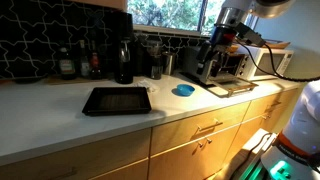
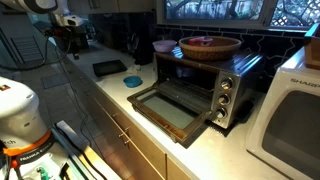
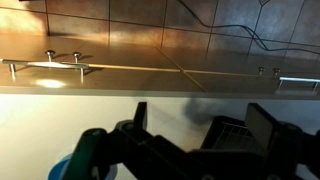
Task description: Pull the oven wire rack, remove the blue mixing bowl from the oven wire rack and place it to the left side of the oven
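The robot's fingers [image 3: 140,116] hang open as the blue mixing bowl [image 1: 183,90] sits on the surface [image 1: 60,110] beside the open-doored oven [image 2: 205,72].

- Pale worktop [image 1: 50,115]: long, with a straight front edge above the cabinets.
- Black baking tray [image 1: 117,100]: lies flat about midway along the worktop, close to the front edge.
- Blue bowl: just beside the tray, apart from it, between the front and back edges.
- Bottles [image 1: 67,66] and a tall dark jug [image 1: 123,62]: stand in a row along the back edge.
- White microwave [image 2: 290,110]: at one end of the worktop, against the back edge.
- Brown wooden bowl [image 2: 210,46]: raised above the worktop, near the back edge.
- Dark tiled wall [image 1: 35,35]: behind the back edge.
- Wooden cabinet fronts [image 1: 195,140] with metal bar handles [image 3: 45,66]: under the front edge.
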Robot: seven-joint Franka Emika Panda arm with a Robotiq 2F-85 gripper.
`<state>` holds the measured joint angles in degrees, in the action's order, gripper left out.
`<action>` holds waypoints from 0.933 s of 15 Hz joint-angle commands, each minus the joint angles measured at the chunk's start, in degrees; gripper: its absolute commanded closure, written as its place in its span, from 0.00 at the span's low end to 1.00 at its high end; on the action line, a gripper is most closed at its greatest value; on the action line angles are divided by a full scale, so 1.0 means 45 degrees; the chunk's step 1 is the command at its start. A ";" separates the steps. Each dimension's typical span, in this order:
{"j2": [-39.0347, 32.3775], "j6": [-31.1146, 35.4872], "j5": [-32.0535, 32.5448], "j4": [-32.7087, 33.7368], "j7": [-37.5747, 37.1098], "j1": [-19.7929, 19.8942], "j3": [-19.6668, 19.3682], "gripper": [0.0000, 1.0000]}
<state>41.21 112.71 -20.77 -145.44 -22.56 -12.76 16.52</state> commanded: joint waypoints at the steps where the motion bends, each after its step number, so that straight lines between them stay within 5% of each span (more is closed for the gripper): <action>1: 0.0008 -0.0049 -0.0029 0.0030 0.0032 0.0068 0.0043 0.00; 14: 0.0498 0.0255 -0.0151 -0.0524 0.0234 0.0154 -0.0292 0.00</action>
<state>41.20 112.71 -20.77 -145.44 -22.55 -12.75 16.52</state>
